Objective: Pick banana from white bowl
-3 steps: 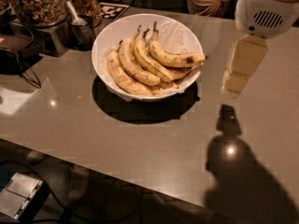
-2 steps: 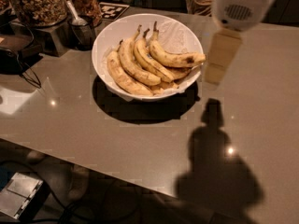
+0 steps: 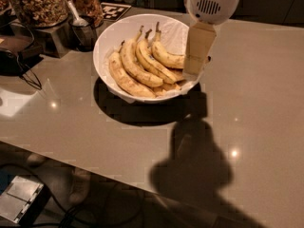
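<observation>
Hovering, the pincer (image 3: 192, 74) hangs over the 3 o'clock rim of the white bowl (image 3: 173, 32). I cannot tell how far open it is, and nothing is visibly held. The banana (image 3: 166, 57) lies rightmost, stem toward 12 o'clock. Best to straddle its middle, clear of the neighbouring bananas (image 3: 135, 65) and the rim.

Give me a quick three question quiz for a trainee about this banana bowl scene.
1. True or false: the white bowl is tipped on its side.
2. Where is the pincer? A) down by the floor cables, B) at the bowl's right rim, covering the blunt end of the banana, C) hidden behind the bowl.
3. Fill in: left of the bowl stand glass ___ of nuts.

Key: 1 false, it sits upright on the counter. 2 B. 3 jars.
</observation>
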`<state>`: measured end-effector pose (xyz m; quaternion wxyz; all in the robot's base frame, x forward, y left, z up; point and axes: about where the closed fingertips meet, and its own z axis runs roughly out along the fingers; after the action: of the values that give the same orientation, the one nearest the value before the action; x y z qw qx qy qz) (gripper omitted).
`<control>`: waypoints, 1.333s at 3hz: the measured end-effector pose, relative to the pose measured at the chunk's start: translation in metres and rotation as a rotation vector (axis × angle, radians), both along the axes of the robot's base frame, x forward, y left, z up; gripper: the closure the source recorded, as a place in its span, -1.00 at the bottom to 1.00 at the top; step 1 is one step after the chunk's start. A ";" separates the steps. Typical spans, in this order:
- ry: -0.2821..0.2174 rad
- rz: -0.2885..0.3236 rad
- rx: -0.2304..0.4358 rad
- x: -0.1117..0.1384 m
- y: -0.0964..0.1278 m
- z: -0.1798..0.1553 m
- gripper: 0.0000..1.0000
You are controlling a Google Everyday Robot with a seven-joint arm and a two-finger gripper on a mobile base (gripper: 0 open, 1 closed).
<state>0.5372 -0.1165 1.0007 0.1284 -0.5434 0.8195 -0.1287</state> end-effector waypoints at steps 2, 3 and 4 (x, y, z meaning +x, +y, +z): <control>0.026 -0.013 0.048 0.032 0.016 -0.007 -1.00; 0.044 -0.001 0.071 0.051 0.029 -0.010 -0.82; 0.067 0.006 0.086 0.063 0.037 -0.018 -0.70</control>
<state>0.6007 -0.0792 0.9827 0.1246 -0.5438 0.8265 -0.0747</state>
